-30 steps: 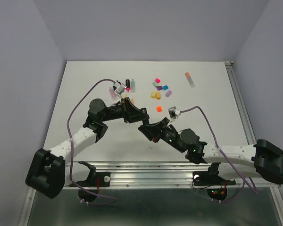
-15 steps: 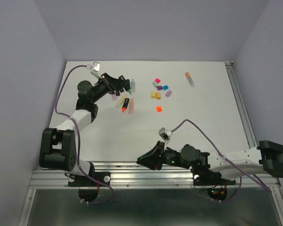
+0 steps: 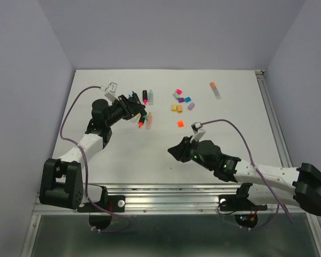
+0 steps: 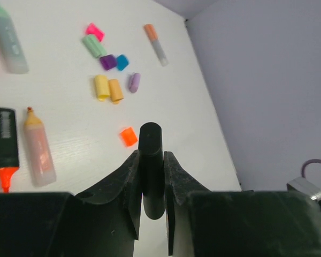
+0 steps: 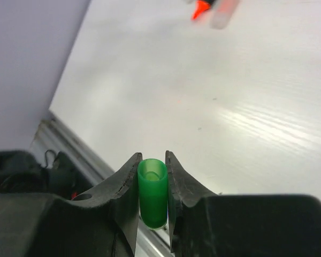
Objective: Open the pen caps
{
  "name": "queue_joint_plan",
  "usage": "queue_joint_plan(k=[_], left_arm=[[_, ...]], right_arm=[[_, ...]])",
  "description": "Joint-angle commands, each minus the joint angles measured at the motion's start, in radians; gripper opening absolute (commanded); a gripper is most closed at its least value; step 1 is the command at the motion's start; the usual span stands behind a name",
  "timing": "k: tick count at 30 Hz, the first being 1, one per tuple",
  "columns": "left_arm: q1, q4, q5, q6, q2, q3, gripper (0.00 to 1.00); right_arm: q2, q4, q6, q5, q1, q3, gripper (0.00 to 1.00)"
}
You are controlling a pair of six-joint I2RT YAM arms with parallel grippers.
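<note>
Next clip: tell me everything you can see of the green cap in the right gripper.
The green cap is a short, stubby tube of glossy, slightly see-through green plastic. Its open, hollow end faces the wrist camera, showing a rounded rim and a darker inside. It stands crosswise to the fingers of the right gripper, whose jaws are shut on its two sides; nothing else touches it. It is held in the air above the white table. It cannot be made out in the overhead view.
</note>
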Motion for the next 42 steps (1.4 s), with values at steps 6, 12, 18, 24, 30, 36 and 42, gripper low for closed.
queue_joint_plan(k=[6,12,18,24,30,36,42], left_arm=[[-0.145,-0.552,-0.505,0.24,0.041,0.149,0.0],[-0.205,-0.65,-0.621,0.275,0.216,0.313,0.0],[-0.23,-0.732,-0.684,0.306,0.376,0.482,0.0],[-0.234,-0.813,-0.715,0.366,0.526,0.656,0.0],[-0.243,-0.88,-0.732,0.403,0.628,0.8,0.0],[-0.243,-0.928,-0.735,0.45,0.707,0.904,0.0],[-0.243,-1.017,-0.772,0.455,0.796,1.025,0.0]], right_arm=[[0.251,-0.293,-0.041,0.141,-0.302,0.284,0.01],[0.433,-0.32,-0.109,0.163,-0.435,0.427,0.01],[0.589,-0.352,-0.17,0.161,-0.526,0.541,0.07],[0.744,-0.435,-0.248,0.161,-0.567,0.682,0.14],[0.81,-0.439,-0.255,0.124,-0.586,0.731,0.28],[0.822,-0.464,-0.25,0.167,-0.587,0.769,0.53],[0.802,-0.484,-0.262,0.164,-0.589,0.792,0.73]])
